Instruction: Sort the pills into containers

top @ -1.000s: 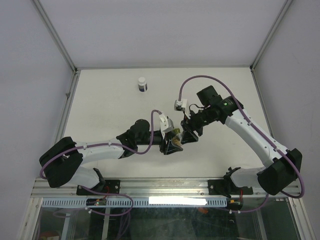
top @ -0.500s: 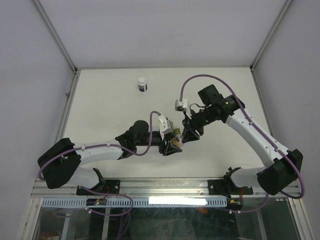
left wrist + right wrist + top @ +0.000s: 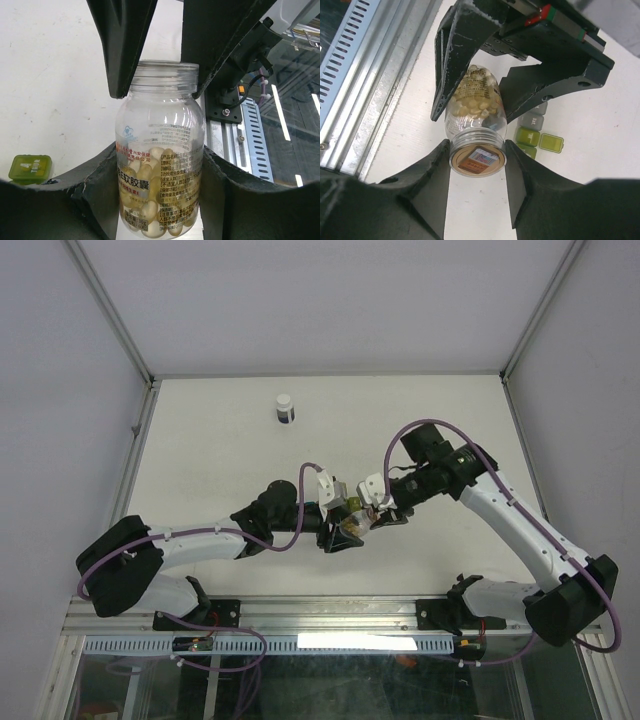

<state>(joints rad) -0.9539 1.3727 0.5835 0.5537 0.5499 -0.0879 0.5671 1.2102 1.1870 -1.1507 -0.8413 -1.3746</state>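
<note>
A clear labelled bottle [image 3: 159, 150] full of pale yellow pills [image 3: 150, 170] is held by its body in my left gripper [image 3: 160, 200], which is shut on it. My right gripper [image 3: 477, 165] is shut on the bottle's threaded neck [image 3: 476, 145], one finger touching each side. A tan disc with a small label fills the bottle mouth [image 3: 478, 161]. The containers [image 3: 529, 135], green and grey cubes with one green lid [image 3: 551, 142] open, lie on the table just beyond the bottle. From above, both grippers meet at the bottle [image 3: 353, 524] in the middle near part of the table.
A small white-capped dark bottle [image 3: 285, 408] stands alone at the far side of the white table [image 3: 220, 460]. The metal rail [image 3: 330, 612] with the arm bases runs along the near edge, in front of the bottle.
My right gripper has turned in place, and its jaws have narrowed onto the bottle's neck. The left arm and the bottle have barely moved.
</note>
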